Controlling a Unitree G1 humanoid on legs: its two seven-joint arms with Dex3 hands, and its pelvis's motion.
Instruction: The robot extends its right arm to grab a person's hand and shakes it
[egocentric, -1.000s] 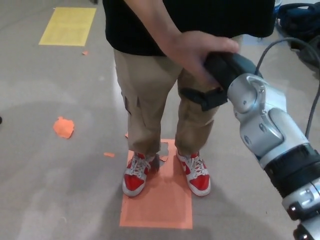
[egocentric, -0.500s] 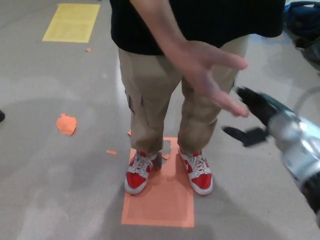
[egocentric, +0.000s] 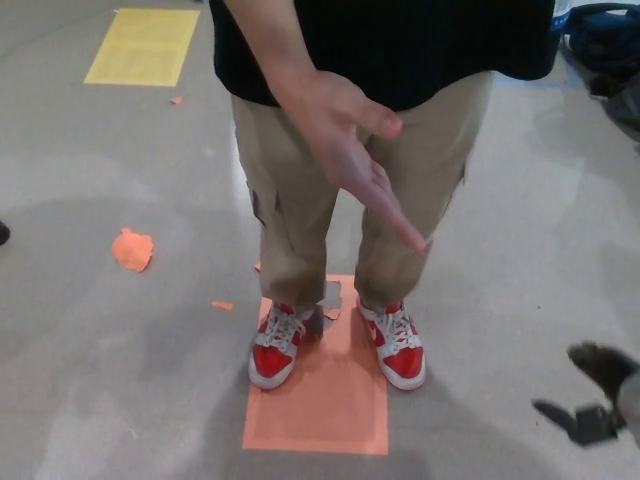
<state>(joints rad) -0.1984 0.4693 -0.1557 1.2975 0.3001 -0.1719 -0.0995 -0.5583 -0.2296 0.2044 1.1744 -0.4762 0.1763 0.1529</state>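
A person in a black top and tan trousers stands in front of me on an orange floor mat (egocentric: 318, 405). The person's hand (egocentric: 352, 150) hangs free at waist height, fingers pointing down and to the right, touching nothing. My right hand (egocentric: 590, 395) shows only at the bottom right corner, low and well apart from the person's hand. Its black thumb and fingers are spread with nothing between them. My left hand does not show.
The person's red and white shoes (egocentric: 276, 347) rest on the mat. An orange scrap (egocentric: 131, 249) lies on the grey floor at the left, a yellow marker (egocentric: 142, 46) at the top left, dark bags (egocentric: 600, 40) at the top right.
My right hand has let go of the person's hand and dropped down to the bottom right corner. The person's hand has drawn back towards the body and turned downward.
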